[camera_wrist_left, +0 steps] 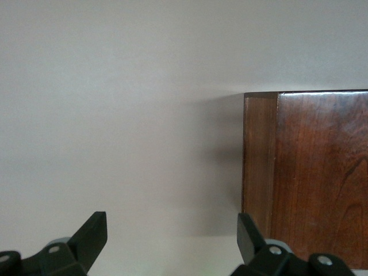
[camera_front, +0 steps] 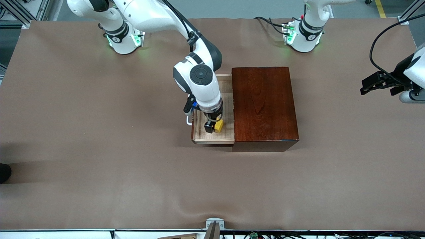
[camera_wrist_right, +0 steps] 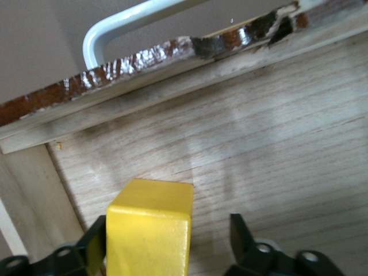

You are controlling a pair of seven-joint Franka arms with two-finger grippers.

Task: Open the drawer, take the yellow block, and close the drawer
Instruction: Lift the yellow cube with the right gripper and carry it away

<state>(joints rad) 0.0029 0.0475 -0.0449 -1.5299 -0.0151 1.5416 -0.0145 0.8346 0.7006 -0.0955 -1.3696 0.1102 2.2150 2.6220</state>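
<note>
- While the brown cloth-covered table (camera_front: 99,149) is filling the front view, the mahogany box (camera_front: 262,103) is sitting near its middle, and the drawer (camera_front: 229,132) is standing pulled out toward the right arm's end, its pale wood floor showing. The right gripper (camera_front: 213,127) is reaching down into the drawer, and the yellow block (camera_front: 219,125) is lying between its fingers, in the part of the tray nearer the front camera. The left gripper (camera_front: 382,84) is waiting in the air over the left arm's end of the table, well apart from the box. Grey floor and metal framing are showing past the table's edges, and a yellow floor line is running by one corner.
- Where the left wrist view is looking down, the left gripper (camera_wrist_left: 172,241) is holding its jaws wide apart with nothing between them, over the plain cloth (camera_wrist_left: 115,115) just beside a corner of the box (camera_wrist_left: 310,172).
- As the right wrist view is showing, the right gripper (camera_wrist_right: 167,244) is straddling the yellow block (camera_wrist_right: 150,227): one finger is touching it, the other is standing apart, so the grip is not complete. The block is resting on the drawer (camera_wrist_right: 259,149) floor, near the dark front board and its white handle (camera_wrist_right: 123,23).
</note>
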